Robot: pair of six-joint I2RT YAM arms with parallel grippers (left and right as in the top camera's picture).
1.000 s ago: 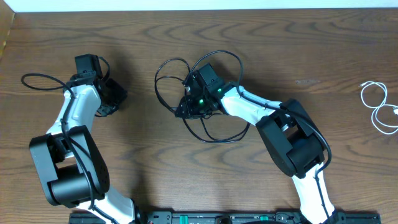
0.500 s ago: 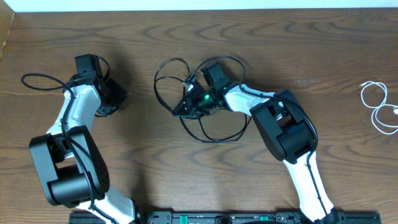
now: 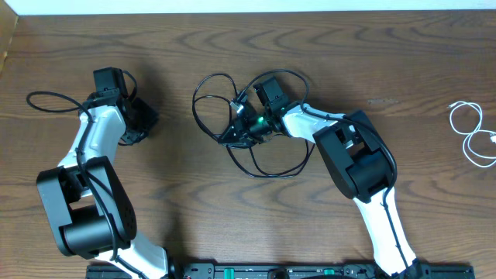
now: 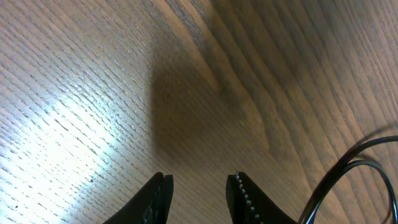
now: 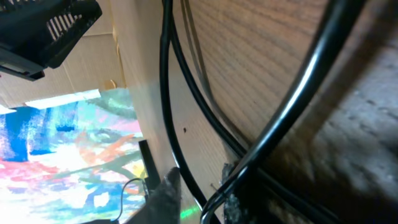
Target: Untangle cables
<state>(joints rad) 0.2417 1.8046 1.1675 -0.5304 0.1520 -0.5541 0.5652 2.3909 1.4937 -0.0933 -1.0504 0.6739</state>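
Overhead, the left arm point(image 3: 97, 139) sits off to the left side of the surface point(image 3: 194, 217), well apart from both cords. Its wrist view shows the left gripper point(image 4: 199, 185) with fingers spread and nothing between them, only bare wood below, so as I read it that arm is taking no part in the work right now.

Moving to the middle, the black cable point(image 3: 194, 105) lies in several loose loops that cross one another, and the right arm point(image 3: 356, 167) reaches in from the right with its wrist low over the knot of them. In the right wrist view the right gripper point(image 5: 199, 200) has a strand running between its fingers, which stand a little apart. Whether they are biting on it or just straddling it I can't tell from so close and dark a shot.

Far to the right, near the edge, the white cable point(image 3: 465, 146) lies in its own small coil, touching nothing black.

So I'd say the main part looks done: the two cords are separate. What seems left is the black one, whose loops overlap and want drawing out or laying flat
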